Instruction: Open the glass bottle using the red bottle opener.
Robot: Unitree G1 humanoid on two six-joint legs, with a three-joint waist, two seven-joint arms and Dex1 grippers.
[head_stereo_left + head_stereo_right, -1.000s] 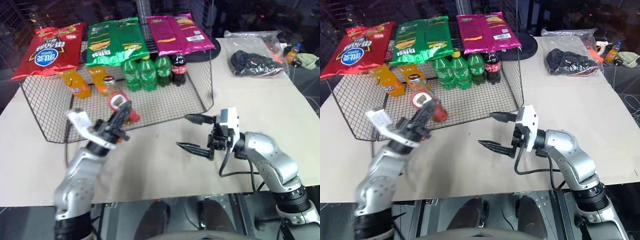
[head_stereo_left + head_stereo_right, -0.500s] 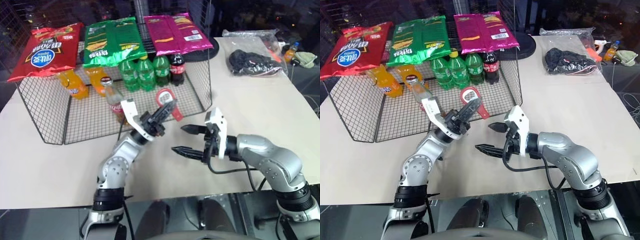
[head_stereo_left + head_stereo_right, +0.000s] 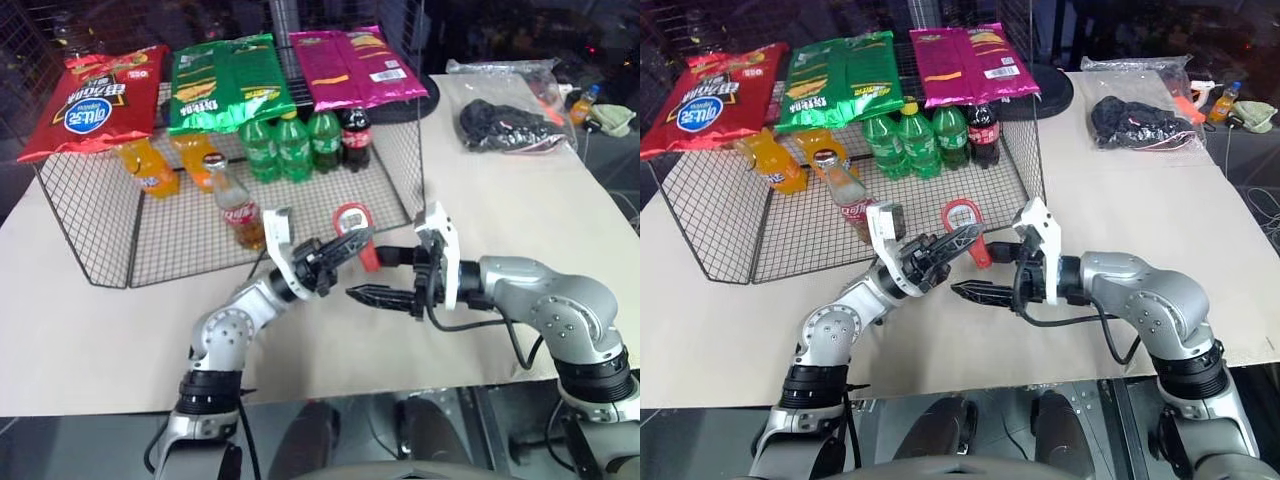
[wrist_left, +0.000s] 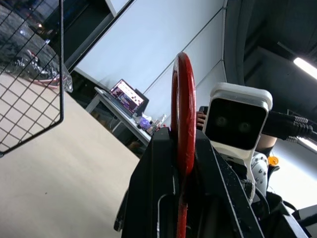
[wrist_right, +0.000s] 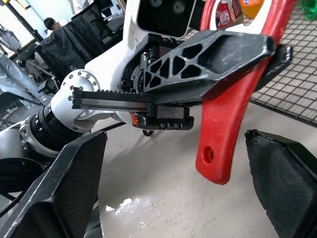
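The left gripper [image 3: 345, 247] was clenched on the red bottle opener [image 3: 354, 228], its two black fingers pinching the flat handle so that the rounded head stood up above them and the handle's tail stuck out past the fingers. The left arm reached across from the robot's left, the gripper pointing toward the right one and tilted a little upward, held in the air above the desk [image 3: 80, 330].

The right gripper [image 3: 372, 275] was spread wide and held nothing. It pointed back at the left one, roughly level, one finger passing behind the opener and the other low in front of it; in the right wrist view the opener's handle [image 5: 233, 104] hung between the two fingers [image 5: 74, 198] without touching either.

The glass bottle [image 3: 236, 205] stood upright inside the wire basket [image 3: 90, 240], cap still on, red label facing out, just in front of the orange soda bottles [image 3: 150, 168] and well apart from both grippers.
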